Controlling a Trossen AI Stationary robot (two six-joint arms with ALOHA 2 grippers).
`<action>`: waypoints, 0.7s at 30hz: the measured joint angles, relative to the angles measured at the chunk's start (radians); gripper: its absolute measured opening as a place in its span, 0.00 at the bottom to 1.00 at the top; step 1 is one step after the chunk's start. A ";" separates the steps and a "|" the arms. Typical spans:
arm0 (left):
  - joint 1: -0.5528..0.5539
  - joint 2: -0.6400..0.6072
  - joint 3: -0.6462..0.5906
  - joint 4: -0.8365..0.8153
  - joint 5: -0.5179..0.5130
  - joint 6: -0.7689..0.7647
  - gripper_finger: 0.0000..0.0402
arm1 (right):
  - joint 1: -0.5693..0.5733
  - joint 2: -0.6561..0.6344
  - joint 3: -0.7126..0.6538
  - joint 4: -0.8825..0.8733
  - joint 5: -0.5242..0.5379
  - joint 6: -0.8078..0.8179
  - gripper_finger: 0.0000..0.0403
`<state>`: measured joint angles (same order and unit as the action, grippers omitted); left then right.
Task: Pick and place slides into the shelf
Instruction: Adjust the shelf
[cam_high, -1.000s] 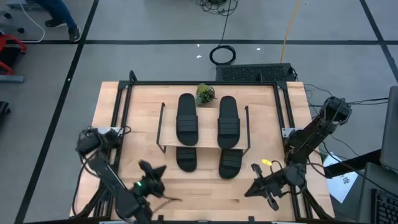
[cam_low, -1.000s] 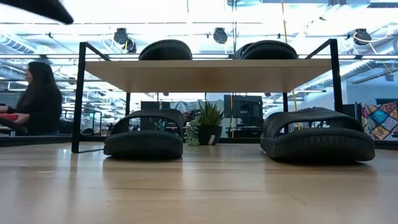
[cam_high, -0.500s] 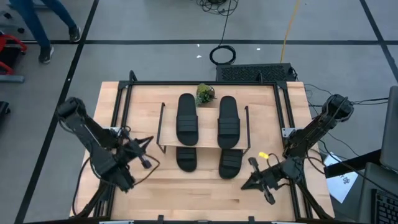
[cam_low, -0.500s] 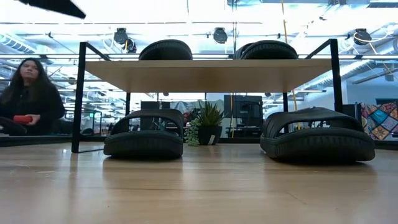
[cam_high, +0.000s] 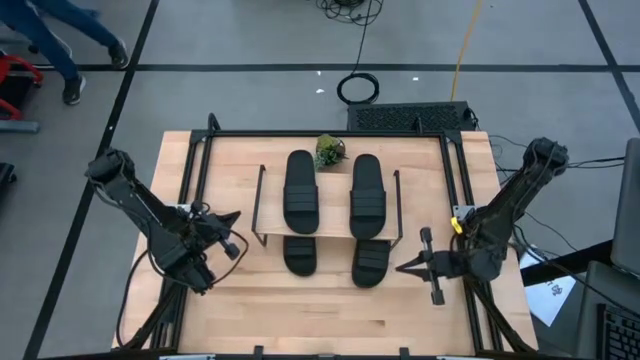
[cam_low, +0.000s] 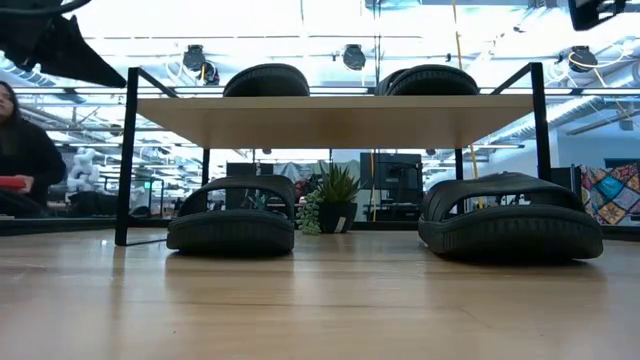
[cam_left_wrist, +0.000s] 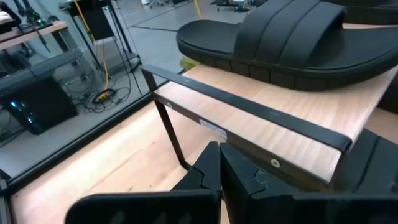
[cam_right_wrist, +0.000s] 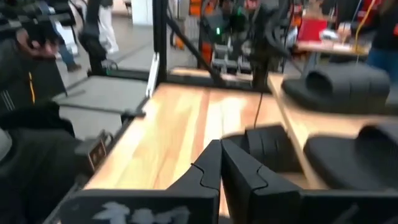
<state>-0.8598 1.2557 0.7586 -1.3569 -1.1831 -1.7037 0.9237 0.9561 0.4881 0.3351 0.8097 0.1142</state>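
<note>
The shelf (cam_high: 258, 212) stands mid-table. Two black slides (cam_high: 301, 190) (cam_high: 367, 193) lie flat on its top board. Two more (cam_high: 299, 255) (cam_high: 371, 262) rest on the table under it, their near ends sticking out toward the near edge. In the low view the lower pair (cam_low: 231, 220) (cam_low: 510, 222) lies beneath the board (cam_low: 330, 120). My left gripper (cam_high: 232, 222) is shut and empty, left of the shelf; its wrist view shows a top slide (cam_left_wrist: 280, 37). My right gripper (cam_high: 403, 266) is shut and empty, just right of the lower right slide.
A small potted plant (cam_high: 330, 150) stands at the shelf's far side. A black frame (cam_high: 200, 160) runs around the tabletop. There is bare wood (cam_high: 330, 315) near the front edge. A person (cam_low: 20, 150) sits beyond the table on the left, and another (cam_high: 60, 40) walks by.
My left gripper has swung from the table's near edge toward the far and left, and now points at the shelf's left side. My right gripper has moved a little toward the far edge and turned level toward the lower right slide. The slides have stayed put.
</note>
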 joint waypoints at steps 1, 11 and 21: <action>0.000 0.000 -0.005 0.000 0.000 -0.009 0.00 | 0.000 0.005 0.000 -0.023 -0.001 0.024 0.00; 0.008 0.000 -0.011 0.045 0.006 0.023 0.00 | -0.026 0.061 0.000 -0.099 0.019 0.089 0.00; 0.043 0.000 -0.011 0.188 0.036 0.325 0.00 | -0.107 0.078 0.000 -0.124 -0.028 0.083 0.00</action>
<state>-0.8172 1.2560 0.7471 -1.1693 -1.1471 -1.3792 0.8171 1.0340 0.4881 0.2114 0.7817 0.1974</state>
